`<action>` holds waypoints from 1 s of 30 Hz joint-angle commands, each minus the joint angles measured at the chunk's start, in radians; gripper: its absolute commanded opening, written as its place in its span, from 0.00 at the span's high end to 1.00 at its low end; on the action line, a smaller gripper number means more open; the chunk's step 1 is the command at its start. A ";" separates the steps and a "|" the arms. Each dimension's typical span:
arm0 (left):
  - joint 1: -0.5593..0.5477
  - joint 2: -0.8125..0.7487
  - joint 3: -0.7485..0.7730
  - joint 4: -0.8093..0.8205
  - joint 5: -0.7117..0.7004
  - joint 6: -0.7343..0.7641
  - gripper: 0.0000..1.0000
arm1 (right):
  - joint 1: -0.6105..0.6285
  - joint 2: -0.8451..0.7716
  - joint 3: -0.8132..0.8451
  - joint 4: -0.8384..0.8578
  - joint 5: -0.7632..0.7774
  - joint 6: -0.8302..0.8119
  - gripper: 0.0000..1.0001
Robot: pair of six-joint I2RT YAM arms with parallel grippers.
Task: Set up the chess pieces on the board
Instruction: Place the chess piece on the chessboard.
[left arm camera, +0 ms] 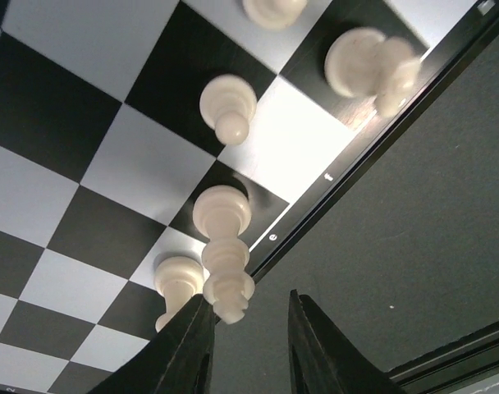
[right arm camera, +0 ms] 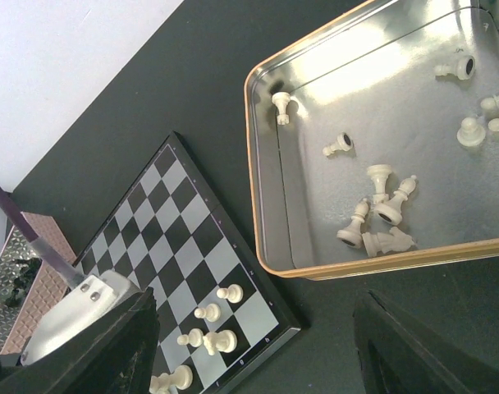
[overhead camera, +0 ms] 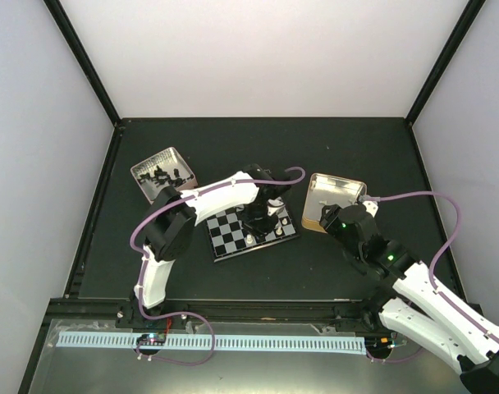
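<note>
Left gripper [left arm camera: 251, 300], jaws slightly parted and empty, over an upright cream piece [left arm camera: 223, 246], head toward frame bottom, at the board [left arm camera: 36, 205]'s right rim; dark table [left arm camera: 414, 230] beyond; right gripper [right arm camera: 258, 304] gapes, empty

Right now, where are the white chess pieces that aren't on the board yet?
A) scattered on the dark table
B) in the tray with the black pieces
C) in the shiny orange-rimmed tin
C: the loose cream-white pieces lie inside the tin, which sits beside the board.
</note>
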 commanded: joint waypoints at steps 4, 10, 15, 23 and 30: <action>0.008 -0.007 0.056 0.004 -0.014 -0.015 0.73 | -0.005 -0.006 -0.013 0.020 0.024 -0.003 0.35; 0.012 0.003 0.037 0.025 -0.025 -0.014 0.70 | -0.005 -0.011 -0.016 0.016 0.026 -0.004 0.35; 0.016 0.000 0.006 0.050 -0.026 -0.015 0.66 | -0.005 -0.011 -0.016 0.015 0.028 -0.007 0.35; 0.027 0.006 -0.013 0.094 -0.033 -0.021 0.61 | -0.005 -0.008 -0.020 0.024 0.028 -0.010 0.35; 0.033 0.006 -0.026 0.133 -0.047 -0.020 0.64 | -0.005 -0.005 -0.025 0.027 0.029 -0.010 0.35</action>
